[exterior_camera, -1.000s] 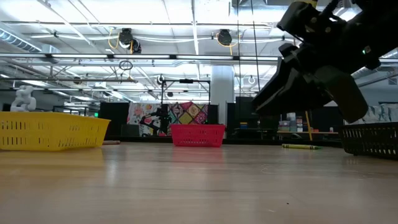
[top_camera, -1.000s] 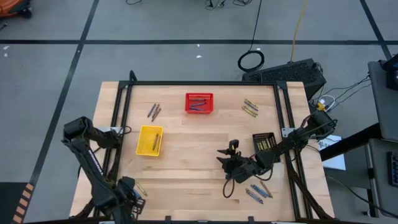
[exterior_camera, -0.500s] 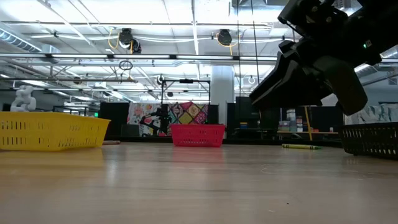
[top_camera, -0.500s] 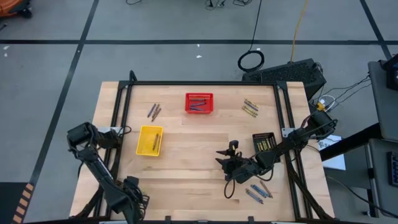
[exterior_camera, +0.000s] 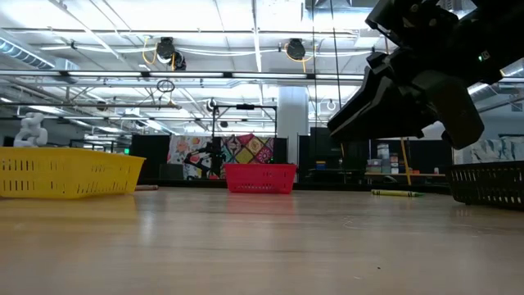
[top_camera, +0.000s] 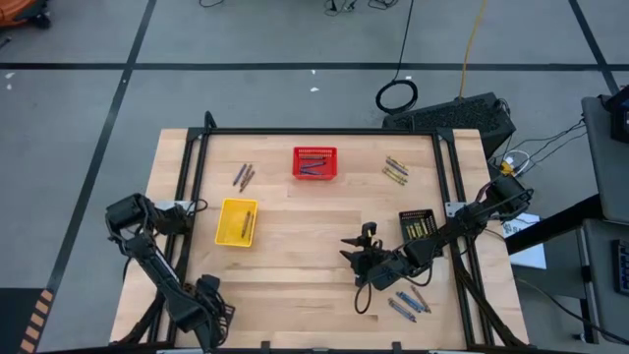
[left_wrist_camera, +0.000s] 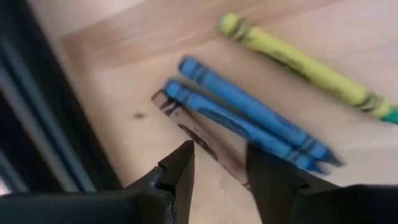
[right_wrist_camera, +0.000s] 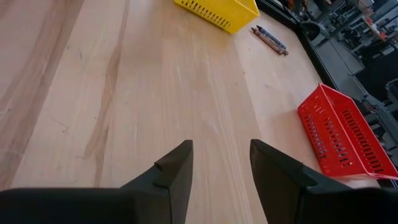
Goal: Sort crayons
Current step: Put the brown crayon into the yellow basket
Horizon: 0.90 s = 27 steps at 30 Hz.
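Your left gripper (left_wrist_camera: 219,171) hangs released just above two blue crayons (left_wrist_camera: 249,121) and a brown one next to them, a yellow-green crayon (left_wrist_camera: 298,59) beside. From above, these are hard to make out. Your right gripper (right_wrist_camera: 219,165) waits released over bare table (right_wrist_camera: 124,93), well apart from the red basket (right_wrist_camera: 345,140).

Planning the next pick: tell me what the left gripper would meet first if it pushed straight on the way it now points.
Probably the brown crayon, which runs between the open jaws of the left gripper. Two blue crayons lie just beyond it, then a yellow-green crayon. Depth is hard to judge here.
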Motion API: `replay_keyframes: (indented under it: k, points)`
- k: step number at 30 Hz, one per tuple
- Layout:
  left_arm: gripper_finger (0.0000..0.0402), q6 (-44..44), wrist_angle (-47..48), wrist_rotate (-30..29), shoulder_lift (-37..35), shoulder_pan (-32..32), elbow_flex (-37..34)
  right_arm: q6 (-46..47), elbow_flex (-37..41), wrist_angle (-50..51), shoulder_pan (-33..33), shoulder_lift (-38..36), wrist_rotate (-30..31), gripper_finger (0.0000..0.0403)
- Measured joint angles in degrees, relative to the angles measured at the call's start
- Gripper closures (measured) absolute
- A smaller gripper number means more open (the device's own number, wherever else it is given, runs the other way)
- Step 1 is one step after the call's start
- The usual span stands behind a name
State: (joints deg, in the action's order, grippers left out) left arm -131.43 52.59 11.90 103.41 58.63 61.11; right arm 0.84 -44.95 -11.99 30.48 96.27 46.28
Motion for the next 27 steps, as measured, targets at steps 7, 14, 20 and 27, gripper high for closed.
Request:
replay_keyframes:
  k: [7, 14, 20, 27]
  points:
    - [0.0259, 4.77, -1.43, -3.92, -0.13, 0.04, -0.55, 0.00, 0.00, -0.22, 0.00, 0.00, -0.02, 0.0259]
    - [0.0264, 4.70, -2.31, -6.09, -0.13, 1.13, -0.55, 0.15, 0.00, -0.22, 0.00, 0.00, -0.04, 0.0259]
    - [0.0329, 3.84, -2.96, -7.03, -0.13, 2.14, -0.55, 0.04, 0.00, 0.14, 0.24, -0.07, 0.01, 0.0259]
    - [0.0392, 4.53, -2.01, -5.15, -0.87, 2.10, -0.50, 1.09, -0.02, 6.78, 2.70, -5.01, 0.19, 0.0259]
